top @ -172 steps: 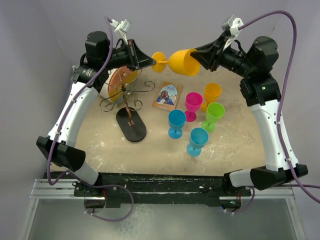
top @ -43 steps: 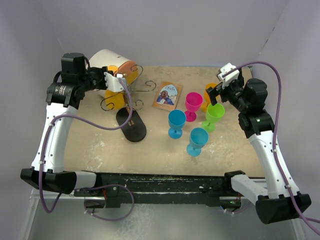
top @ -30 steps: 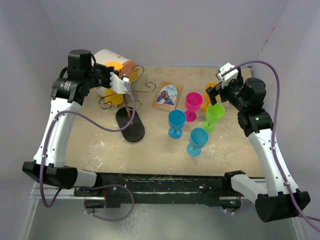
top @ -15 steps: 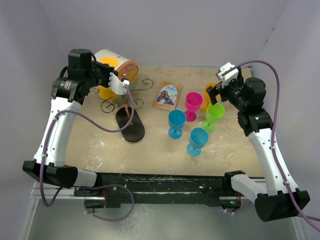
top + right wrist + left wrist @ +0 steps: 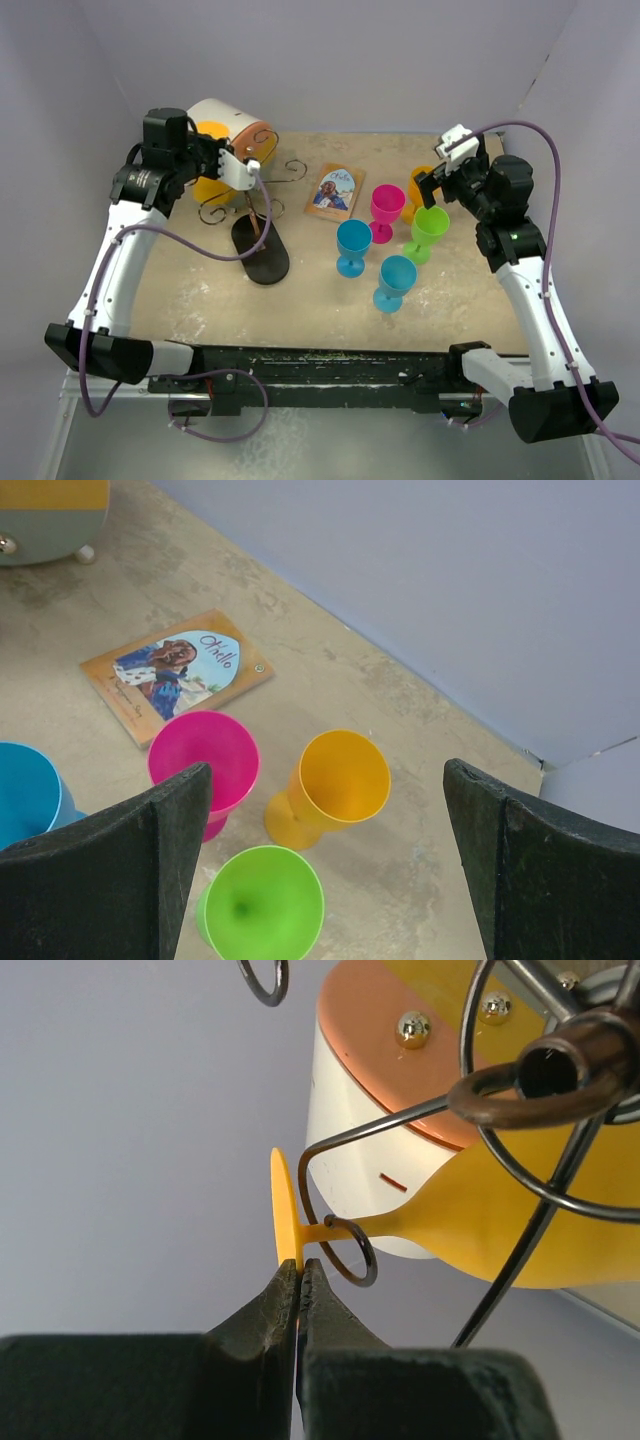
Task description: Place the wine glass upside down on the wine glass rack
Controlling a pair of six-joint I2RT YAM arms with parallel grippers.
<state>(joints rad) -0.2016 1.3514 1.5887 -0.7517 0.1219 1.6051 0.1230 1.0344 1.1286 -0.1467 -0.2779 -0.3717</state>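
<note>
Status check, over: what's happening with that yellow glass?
Left jaws shut on wine glass foot, stem at rack curl. Right jaws open above cups. White cylinder close behind rack.

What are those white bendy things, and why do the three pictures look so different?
They are two robot arms bolted to a table. One picture looks down from above; the other two come from cameras on the wrists. The left claw pinches the flat foot of a yellow wine glass, right among the wire rack's curls. The right claw is open, holding nothing. On the table stand a pink cup, a green cup, an orange cup and two blue cups, with a book and a white cylinder.
</note>
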